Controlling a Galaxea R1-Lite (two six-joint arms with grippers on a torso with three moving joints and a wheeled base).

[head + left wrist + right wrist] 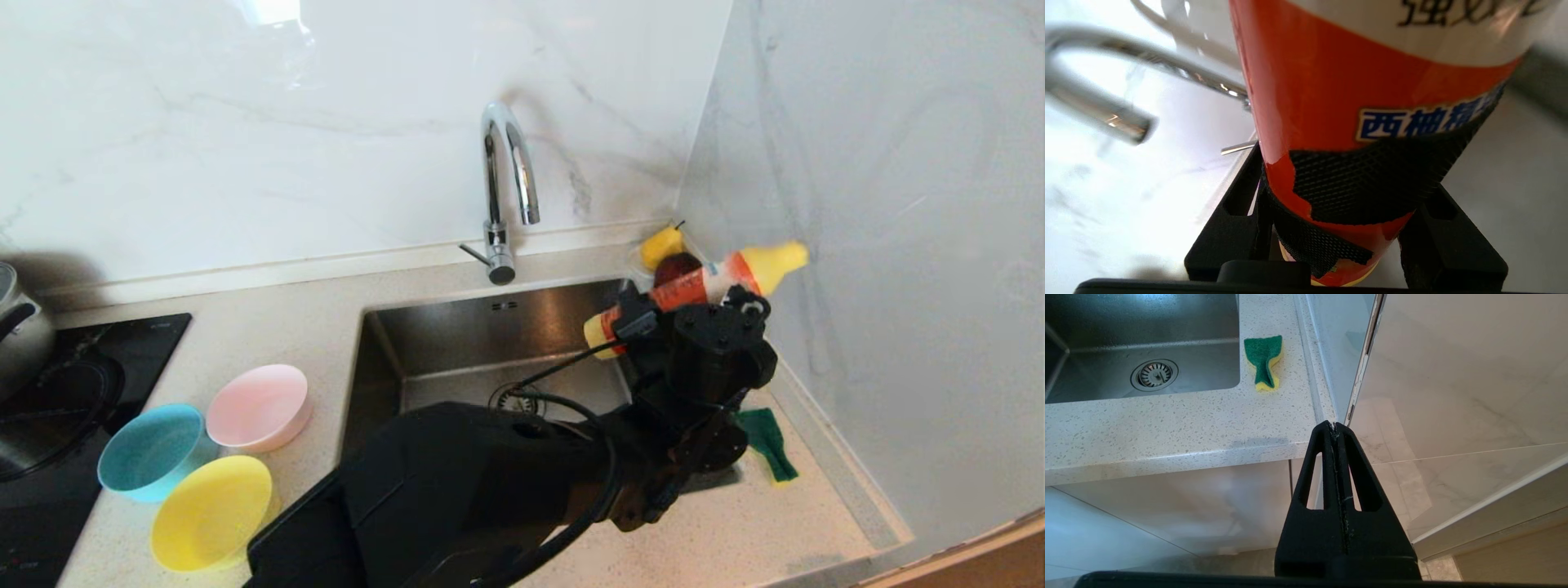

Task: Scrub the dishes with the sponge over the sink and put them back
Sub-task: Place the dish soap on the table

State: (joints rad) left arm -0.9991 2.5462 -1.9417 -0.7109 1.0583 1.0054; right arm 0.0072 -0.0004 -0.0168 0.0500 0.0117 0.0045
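My left gripper [647, 317] [1347, 183] is shut on an orange-and-white detergent bottle [704, 282] [1355, 81]. The bottle lies almost level above the sink's right rim, its yellow cap [780, 263] pointing at the right wall. The sponge [767, 441] [1265, 361], green face up and buckled, rests on the counter right of the steel sink [490, 335] [1147, 326]. The dishes sit on the counter left of the sink: a pink bowl [260, 407], a blue bowl [151, 451] and a yellow bowl [212, 512]. My right gripper [1334, 426] hangs shut and empty, above the counter's front edge.
The chrome faucet [508, 188] [1106, 114] rises behind the sink. Fruit [665, 249] sits in the back right corner, just behind the bottle. A steel pot [16, 327] stands on the black cooktop [49, 408] at far left. The marble wall [898, 245] closes off the right side.
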